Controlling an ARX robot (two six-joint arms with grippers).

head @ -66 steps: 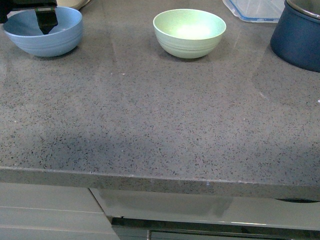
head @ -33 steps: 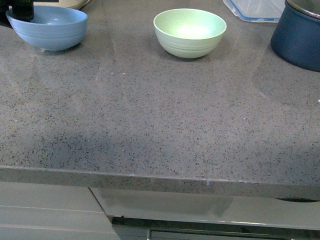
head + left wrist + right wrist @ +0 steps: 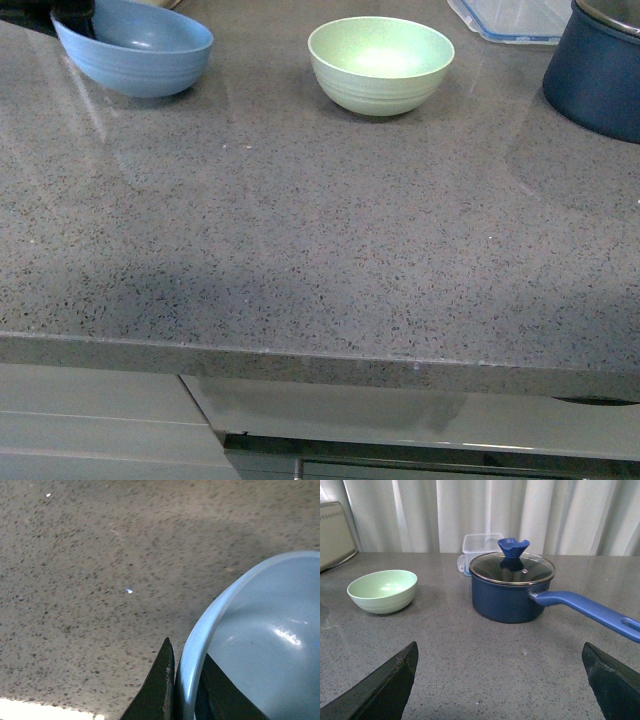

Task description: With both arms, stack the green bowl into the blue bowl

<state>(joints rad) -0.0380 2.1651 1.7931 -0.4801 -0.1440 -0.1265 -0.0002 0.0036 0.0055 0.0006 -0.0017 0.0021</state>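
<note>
Right now the left gripper is pinching the rim of the blue bowl. Its 2 dark fingers squeeze the wall tight, 1 on the outside and 1 on the inside.

From the front, the blue bowl sits at the far left of the grey speckled counter. It is tipped, with its left side higher than its right side. Only a small dark bit of the left gripper shows there, at the bowl's far left edge.

The green bowl stands upright and flat on the counter, far back and near the middle. It is to the right of the blue bowl and well apart from it. Nothing is inside it.

The right gripper hangs over the counter with its 2 dark fingers spread wide apart, holding nothing. In its view, the green bowl is to the left of a dark blue pot with a glass lid. A clear box sits just behind the pot.
</note>
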